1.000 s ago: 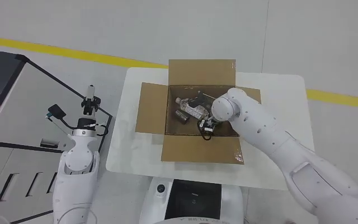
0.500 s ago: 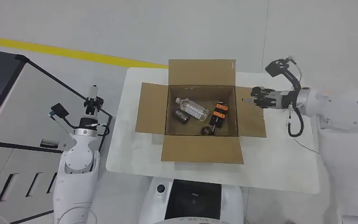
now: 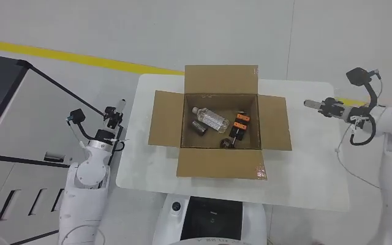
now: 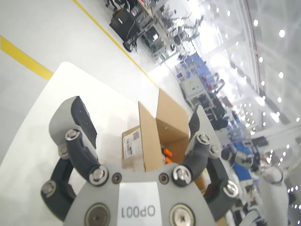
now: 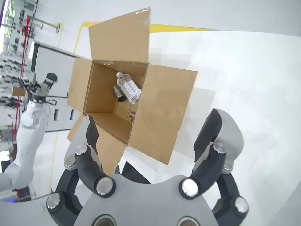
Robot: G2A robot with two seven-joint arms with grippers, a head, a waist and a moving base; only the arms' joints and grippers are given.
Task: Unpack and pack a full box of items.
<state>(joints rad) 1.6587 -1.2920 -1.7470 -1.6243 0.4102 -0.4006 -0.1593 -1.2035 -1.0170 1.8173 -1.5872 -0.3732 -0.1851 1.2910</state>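
The white table [image 3: 306,171] is carrying an open cardboard box [image 3: 165,119] at its middle, all four flaps folded outward. The right arm is reaching in from beyond the table's right side, with its forearm roughly level. The right gripper [image 3: 310,104] is hanging over the table's right margin, aiming at the box and clear of the right flap. Its fingers [image 5: 93,130] are standing spread with nothing between them. The left arm is standing upright off the table's left side (bent at the elbow, wrist tipped toward the table). The left gripper [image 4: 138,106] is hovering just outside the left edge, its fingers [image 4: 81,116] also spread and holding nothing.

Inside the box, a clear plastic bottle [image 3: 210,119] is lying on its side diagonally. A dark can [image 3: 198,126] is resting just beside it, two orange-and-black parts [image 3: 239,127] are sitting toward the right wall, and a small dark piece [image 3: 227,143] is lying near the front wall.

A second ago the right arm was bending down into the box. Half a second ago its gripper was crossing above the right flap, and now it is drawn farther out. The left gripper is leaning closer to the table than before, while the contents are lying as they were half a second ago.
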